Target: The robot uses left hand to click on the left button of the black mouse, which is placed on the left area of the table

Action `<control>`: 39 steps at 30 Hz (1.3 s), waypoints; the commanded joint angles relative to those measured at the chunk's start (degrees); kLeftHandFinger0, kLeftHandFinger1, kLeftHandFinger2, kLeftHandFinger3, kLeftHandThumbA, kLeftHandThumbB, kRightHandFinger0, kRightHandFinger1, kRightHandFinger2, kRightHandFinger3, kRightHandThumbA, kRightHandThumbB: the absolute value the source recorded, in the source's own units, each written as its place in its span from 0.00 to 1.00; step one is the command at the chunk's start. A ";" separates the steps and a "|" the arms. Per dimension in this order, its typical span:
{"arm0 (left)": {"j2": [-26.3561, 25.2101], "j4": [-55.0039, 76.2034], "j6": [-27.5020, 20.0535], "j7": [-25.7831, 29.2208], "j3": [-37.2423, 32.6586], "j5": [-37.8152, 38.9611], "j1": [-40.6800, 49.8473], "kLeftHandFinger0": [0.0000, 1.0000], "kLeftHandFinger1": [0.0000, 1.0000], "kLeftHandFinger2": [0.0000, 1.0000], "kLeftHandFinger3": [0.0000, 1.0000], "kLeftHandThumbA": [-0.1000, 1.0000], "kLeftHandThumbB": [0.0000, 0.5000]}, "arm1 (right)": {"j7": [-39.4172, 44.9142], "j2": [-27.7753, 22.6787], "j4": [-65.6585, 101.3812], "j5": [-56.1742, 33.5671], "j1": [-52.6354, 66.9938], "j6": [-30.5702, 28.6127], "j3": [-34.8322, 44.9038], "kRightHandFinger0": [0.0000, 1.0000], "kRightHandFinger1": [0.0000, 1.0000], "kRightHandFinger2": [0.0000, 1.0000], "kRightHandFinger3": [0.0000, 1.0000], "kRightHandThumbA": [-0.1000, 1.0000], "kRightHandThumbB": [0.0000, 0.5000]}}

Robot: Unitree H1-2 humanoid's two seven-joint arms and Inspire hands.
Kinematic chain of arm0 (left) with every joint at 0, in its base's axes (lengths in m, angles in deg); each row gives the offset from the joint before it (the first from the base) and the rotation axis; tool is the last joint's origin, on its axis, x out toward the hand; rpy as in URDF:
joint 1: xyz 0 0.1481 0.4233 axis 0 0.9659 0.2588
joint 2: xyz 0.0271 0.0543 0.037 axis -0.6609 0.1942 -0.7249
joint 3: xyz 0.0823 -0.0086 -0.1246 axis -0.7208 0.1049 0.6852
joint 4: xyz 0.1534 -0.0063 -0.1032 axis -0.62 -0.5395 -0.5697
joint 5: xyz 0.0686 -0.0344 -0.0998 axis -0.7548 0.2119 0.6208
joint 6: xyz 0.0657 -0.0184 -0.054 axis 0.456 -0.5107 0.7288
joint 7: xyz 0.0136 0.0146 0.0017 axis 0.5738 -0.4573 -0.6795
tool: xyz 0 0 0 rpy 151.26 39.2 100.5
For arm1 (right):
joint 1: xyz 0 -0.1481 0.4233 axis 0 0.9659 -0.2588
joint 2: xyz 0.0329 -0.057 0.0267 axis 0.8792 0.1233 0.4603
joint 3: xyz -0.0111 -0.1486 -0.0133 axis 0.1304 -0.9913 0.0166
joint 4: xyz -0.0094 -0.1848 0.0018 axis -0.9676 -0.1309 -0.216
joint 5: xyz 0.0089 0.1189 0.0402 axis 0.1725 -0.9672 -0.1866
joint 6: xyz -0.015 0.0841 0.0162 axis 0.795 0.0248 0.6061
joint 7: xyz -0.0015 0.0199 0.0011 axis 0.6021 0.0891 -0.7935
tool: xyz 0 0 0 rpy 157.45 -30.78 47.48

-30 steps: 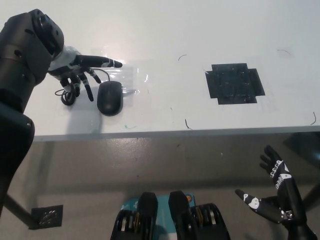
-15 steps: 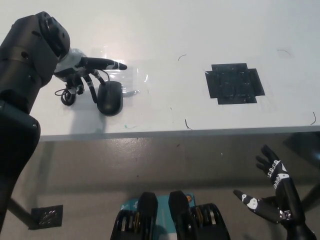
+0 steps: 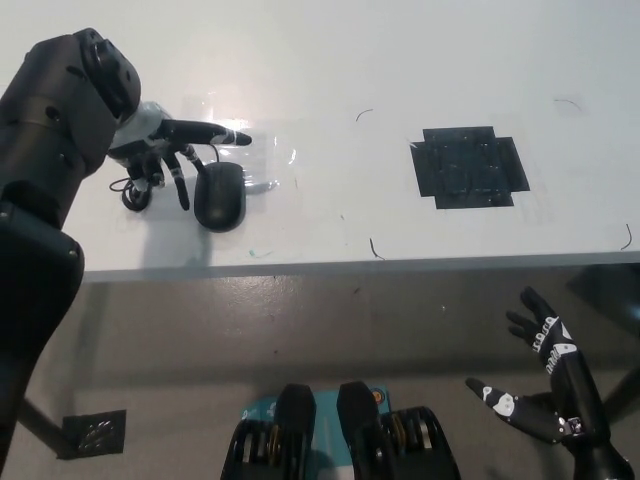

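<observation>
Hovering my left hand [image 3: 172, 148] over the left side of the white table [image 3: 330, 60], I had one finger stretched out straight, pointing past the far end of the black, rounded plastic mouse [image 3: 220, 195], while the other fingers [image 3: 180, 182] hung curled down beside the mouse's left flank. The hand grasped nothing, fingers spread apart. I could not tell whether any fingertip touched the shell.

The mouse lay near the table's front edge, its thin black cable [image 3: 135, 190] coiled just to its left, under my hand. It looked light, hard and smooth, so I judged it would skate on the tabletop under a slanted push. There was nothing to grip here; the place to press was the button on the far left of its top, straight down and lightly, since the click should need little force.

My black right hand [image 3: 548, 385] rested below the table's edge at the right, fingers splayed and empty.
</observation>
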 commanded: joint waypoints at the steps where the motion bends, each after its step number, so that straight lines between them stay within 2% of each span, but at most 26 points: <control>1: 0.44 -0.07 -2.25 1.27 -0.06 -0.75 -0.49 0.00 0.00 0.34 1.00 1.00 0.96 | 0.67 -0.89 2.22 0.67 -1.01 -0.32 -0.12 0.84 0.87 1.00 1.00 0.94 0.17; 4: 0.90 -0.23 -3.71 0.64 -1.20 -1.84 0.45 0.00 0.05 0.42 1.00 1.00 1.00 | 0.79 -0.96 2.21 0.67 -1.04 -0.47 -0.18 0.84 0.86 1.00 1.00 0.94 0.17; 5: 0.98 -0.19 -4.07 1.30 -1.50 -2.13 0.68 0.13 0.25 0.58 0.91 1.00 1.00 | 0.80 -0.96 2.20 0.72 -1.05 -0.52 -0.20 0.83 0.86 1.00 1.00 0.94 0.18; 6: 1.11 -0.05 -4.86 2.15 -1.84 -2.45 1.17 0.25 0.44 0.76 0.92 1.00 0.99 | 0.75 -0.95 2.21 0.87 -1.04 -0.55 -0.20 0.83 0.85 1.00 1.00 0.94 0.19; 7: 1.19 0.01 -5.30 2.42 -2.03 -2.58 1.46 0.05 0.21 0.46 0.45 1.00 1.00 | 0.74 -0.96 2.19 0.94 -1.03 -0.52 -0.20 0.82 0.85 1.00 1.00 0.94 0.19; 8: 1.29 -0.15 -4.66 2.09 -1.65 -2.13 1.58 0.01 0.04 0.28 0.51 1.00 0.99 | 0.84 -1.00 2.20 0.88 -1.03 -0.57 -0.23 0.82 0.85 1.00 1.00 0.93 0.18; 9: 1.51 -0.24 -3.81 1.89 -1.50 -1.90 1.76 0.00 0.01 0.16 0.65 1.00 1.00 | 0.97 -1.05 2.29 0.82 -1.00 -0.66 -0.28 0.82 0.84 1.00 1.00 0.93 0.18; 10: 1.56 -0.20 -3.94 2.08 -1.70 -2.12 1.79 0.00 0.00 0.12 0.70 1.00 1.00 | 0.96 -1.04 2.32 0.86 -1.00 -0.66 -0.28 0.82 0.84 1.00 1.00 0.93 0.18; 11: 1.94 -0.37 -2.58 2.34 -1.67 -2.18 1.89 0.00 0.01 0.04 0.49 1.00 1.00 | 0.98 -1.02 2.41 0.74 -0.95 -0.49 -0.24 0.82 0.84 1.00 1.00 0.93 0.18; 12: 2.08 -0.47 -2.50 2.24 -1.76 -2.27 1.88 0.00 0.00 0.12 0.34 1.00 1.00 | 0.86 -0.98 2.41 0.94 -0.83 -0.48 -0.22 0.82 0.84 1.00 1.00 0.93 0.18; 13: 2.17 -0.50 -2.66 2.22 -1.82 -2.33 1.87 0.00 0.00 0.19 0.30 1.00 1.00 | 0.73 -0.95 2.37 1.15 -0.68 -0.54 -0.20 0.81 0.84 1.00 1.00 0.94 0.19; 14: 1.83 -0.15 -2.98 1.84 -1.78 -2.28 1.31 0.16 0.30 0.62 0.72 1.00 0.96 | 0.64 -0.94 2.38 1.35 -0.66 -0.63 -0.20 0.81 0.83 1.00 1.00 0.94 0.19; 15: 1.50 0.08 -3.37 1.46 -1.61 -2.10 0.87 0.23 0.35 0.61 1.00 1.00 0.97 | 0.62 -0.93 2.43 1.40 -0.67 -0.58 -0.19 0.80 0.83 1.00 1.00 0.94 0.19; 17: 0.45 0.67 -3.03 -0.03 -0.22 -0.80 -1.36 0.00 0.02 0.17 1.00 1.00 0.98 | 0.65 -0.84 2.57 1.09 -0.11 -0.57 -0.14 0.80 0.82 1.00 1.00 0.94 0.20; 19: -1.03 1.41 -1.87 -2.01 1.76 1.02 -3.68 0.00 0.00 0.12 1.00 1.00 0.98 | 0.62 -0.89 2.48 1.20 -0.13 -0.80 -0.15 0.80 0.82 1.00 1.00 0.95 0.19; 23: -4.88 3.73 0.93 -5.92 8.71 6.37 -7.86 0.00 0.00 0.10 1.00 1.00 1.00 | 0.80 -1.21 2.13 0.88 0.33 -1.44 -0.04 0.80 0.82 1.00 1.00 0.94 0.15; 26: -9.20 11.54 1.58 -9.24 12.77 8.79 -9.12 0.00 0.00 0.16 1.00 1.00 0.92 | 0.94 -1.48 2.07 0.66 0.38 -1.07 0.11 0.80 0.82 1.00 1.00 0.94 0.15; 28: -12.41 23.01 8.34 -12.32 16.64 11.69 -7.35 0.00 0.01 0.30 1.00 1.00 0.89 | 0.99 -1.65 1.42 0.52 0.12 -1.62 0.16 0.80 0.82 1.00 1.00 0.93 0.14; 30: -15.60 41.03 14.86 -13.74 22.73 13.80 -2.20 0.09 0.20 0.49 1.00 1.00 0.83 | 1.08 -1.60 0.93 0.21 0.07 -1.72 0.07 0.80 0.81 1.00 1.00 0.93 0.15; 31: -16.06 47.09 15.42 -14.13 25.79 14.16 -0.12 0.10 0.27 0.59 1.00 1.00 0.78 | 1.02 -1.53 0.84 0.26 0.20 -1.71 -0.01 0.80 0.81 1.00 1.00 0.93 0.14; 32: -17.07 50.69 15.42 -15.95 28.99 20.13 1.62 0.00 0.20 0.55 1.00 1.00 0.74 | 0.91 -1.45 0.82 0.47 0.42 -1.81 -0.11 0.80 0.80 1.00 1.00 0.93 0.16; 33: -17.92 54.05 15.42 -16.09 30.69 23.47 3.23 0.00 0.19 0.53 1.00 1.00 0.74 | 0.92 -1.44 0.81 0.46 0.58 -1.83 -0.14 0.80 0.80 1.00 1.00 0.93 0.16; 36: -20.54 66.84 15.42 -11.13 34.90 32.73 8.96 0.00 0.13 0.48 1.00 1.00 0.78 | 1.07 -1.21 0.66 -0.02 0.88 -1.63 -0.22 0.80 0.81 1.00 1.00 0.93 0.17; 37: -22.04 70.35 15.42 -8.80 35.26 37.52 10.78 0.00 0.16 0.51 1.00 1.00 0.78 | 1.10 -1.17 0.74 -0.02 1.10 -1.30 -0.27 0.80 0.81 1.00 1.00 0.93 0.18; 38: -26.49 74.97 15.42 -2.24 32.22 50.21 13.15 0.00 0.15 0.49 1.00 1.00 0.76 | 1.13 -1.21 0.52 0.07 1.19 -1.43 -0.31 0.80 0.81 1.00 1.00 0.92 0.13; 39: -31.60 81.27 15.42 6.28 28.80 63.64 16.14 0.00 0.09 0.38 1.00 1.00 0.79 | 1.12 -1.26 0.24 0.14 1.17 -1.81 -0.34 0.79 0.80 1.00 1.00 0.92 0.12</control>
